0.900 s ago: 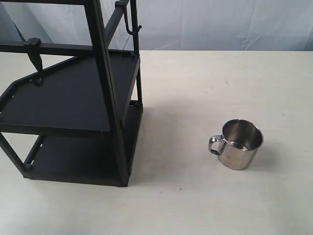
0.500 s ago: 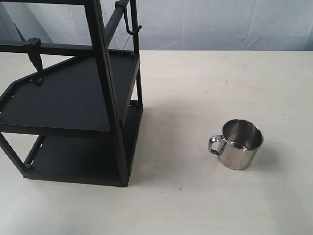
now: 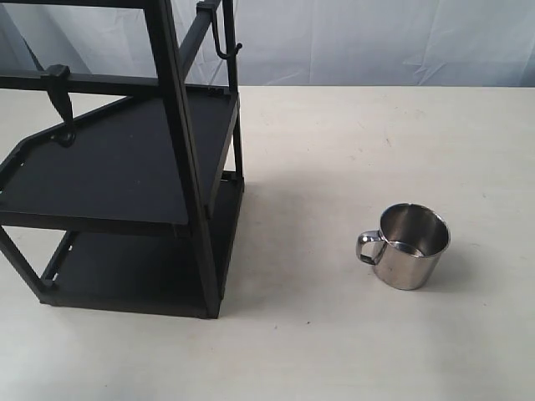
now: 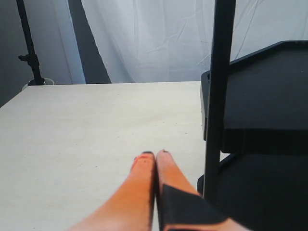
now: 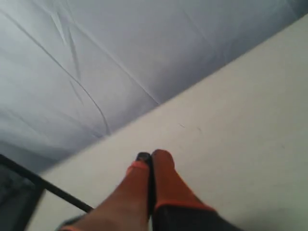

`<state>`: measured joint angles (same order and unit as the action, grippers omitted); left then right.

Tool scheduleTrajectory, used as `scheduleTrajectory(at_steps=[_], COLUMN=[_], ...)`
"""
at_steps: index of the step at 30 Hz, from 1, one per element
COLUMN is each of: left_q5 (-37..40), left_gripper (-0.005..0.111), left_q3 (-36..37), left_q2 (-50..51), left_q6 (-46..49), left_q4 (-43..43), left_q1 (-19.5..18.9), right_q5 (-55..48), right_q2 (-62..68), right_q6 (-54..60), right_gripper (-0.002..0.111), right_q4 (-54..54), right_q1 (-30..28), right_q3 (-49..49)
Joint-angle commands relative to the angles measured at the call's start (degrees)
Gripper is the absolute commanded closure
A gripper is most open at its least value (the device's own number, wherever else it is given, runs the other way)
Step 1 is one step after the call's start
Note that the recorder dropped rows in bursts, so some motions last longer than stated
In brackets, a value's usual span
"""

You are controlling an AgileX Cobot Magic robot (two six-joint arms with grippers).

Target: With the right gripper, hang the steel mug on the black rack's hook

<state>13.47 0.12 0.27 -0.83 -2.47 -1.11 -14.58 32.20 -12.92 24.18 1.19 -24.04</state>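
Mug [image 3: 410, 246] of shiny steel stands upright on the pale bench [image 3: 334, 150], well to the right of the black rack [image 3: 125, 167], its looped handle turned toward the rack. Nothing touches it. The rack has two flat dark shelves (corners cut off), and a broad black hook [image 3: 58, 96] hangs from the horizontal bar at its upper left, tip curled just over the top shelf. Neither arm appears in the exterior view. The left gripper [image 4: 154, 155] sits beside a rack post with its orange fingers [image 4: 139, 178] pressed together, holding nothing. The right gripper [image 5: 150, 156] has its fingers [image 5: 166, 178] together too, empty, pointing over bare bench toward the white backdrop.
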Motion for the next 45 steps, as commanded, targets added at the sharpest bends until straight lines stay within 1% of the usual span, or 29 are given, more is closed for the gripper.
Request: scheduleTrajectory(at_steps=[1,4,6,7,9,11,12,13,15,18,21,28,38,42,44,45], left_q5=[-0.25,-0.25,-0.25,-0.25,-0.25,-0.25,-0.25,-0.25,-0.25,-0.25,-0.25,-0.25,-0.25,-0.25,-0.25,-0.25], left_gripper=[0.105,0.105,0.105,0.105,0.105,0.105,0.105,0.105,0.105,0.105,0.105,0.105,0.105,0.105,0.105,0.105], left_q3=[-0.12,-0.12,-0.12,-0.12,-0.12,-0.12,-0.12,-0.12,-0.12,-0.12,-0.12,-0.12,-0.12,-0.12,-0.12,-0.12], left_q2=[-0.27,-0.27,-0.27,-0.27,-0.27,-0.27,-0.27,-0.27,-0.27,-0.27,-0.27,-0.27,-0.27,-0.27,-0.27,-0.27], left_q6=[-0.12,-0.12,-0.12,-0.12,-0.12,-0.12,-0.12,-0.12,-0.12,-0.12,-0.12,-0.12,-0.12,-0.12,-0.12,-0.12], left_q4=[-0.15,-0.15,-0.15,-0.15,-0.15,-0.15,-0.15,-0.15,-0.15,-0.15,-0.15,-0.15,-0.15,-0.15,-0.15,-0.15], left_q1=[0.07,0.07,0.07,0.07,0.07,0.07,0.07,0.07,0.07,0.07,0.07,0.07,0.07,0.07,0.07,0.07], right_q5=[-18.70,-28.35,-32.99,-34.69,-36.78,-37.69,-37.69,-37.89,-39.32,-40.09,-40.09,-39.86,-39.21,-39.21,-39.21,-39.21], right_q2=[20.45,32.56,39.59,42.56,47.17,50.98,53.05,54.36,57.37,60.85,63.11,67.23,73.23,75.34,75.86,75.97], right_q6=[2.46,2.46,5.14,7.13,10.09,13.32,14.75,15.53,17.23,19.09,20.62,20.76,20.64,20.64,20.64,20.64], right_gripper=[0.109,0.109,0.108,0.105,0.092,0.075,0.062,0.055,0.046,0.049,0.051,0.051,0.052,0.059,0.069,0.077], right_q4=[-16.74,-22.30,-22.56,-22.28,-20.21,-17.56,-16.03,-15.24,-13.13,-9.51,-7.25,-8.73,-9.33,-9.19,-9.11,-9.11], right_q1=[0.11,0.11,0.11,0.11,0.11,0.11,0.11,0.11,0.11,0.33,1.87,5.64,5.79,5.79,5.79,5.79], right_q3=[-17.77,-28.65,-33.42,-35.37,-37.70,-38.63,-38.63,-38.63,-38.63,-38.63,-38.63,-38.63,-38.53,-38.53,-38.53,-38.53])
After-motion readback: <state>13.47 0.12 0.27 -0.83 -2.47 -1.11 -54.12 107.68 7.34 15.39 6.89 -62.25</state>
